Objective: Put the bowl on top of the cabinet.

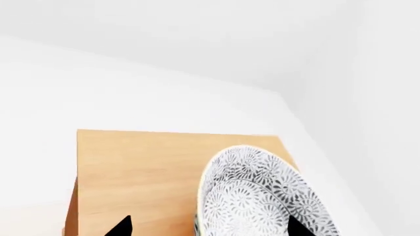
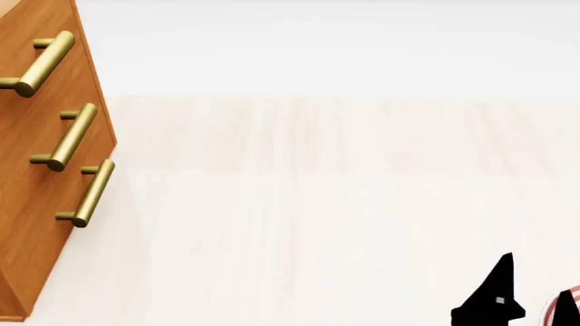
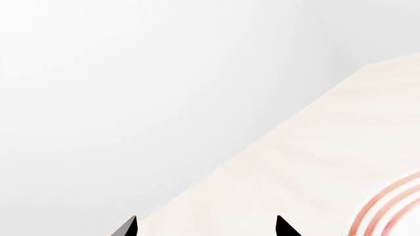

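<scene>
- Against the left edge of the head view stands the large orange-brown wooden cabinet, three brass-coloured bar handles on its drawer fronts; the left wrist view looks down on its flat top.
- Pale wood flooring fills the rest of the head view, meeting a white wall.
- At the cabinet top, near a corner of it, is the deep round ceramic bowl, white with a dense grey-black floral pattern; whether it touches the wood cannot be told.
- A flat white plate with red rings lies on the floor beside the right gripper.
- The left gripper shows one dark fingertip against the bowl and the other out over the wood; it is open, its tips spread on either side of the bowl's wall.
- The right gripper has its tips spread apart, holding nothing.
- Judged from this, the carry is done; only drawing the gripper away remains.
</scene>
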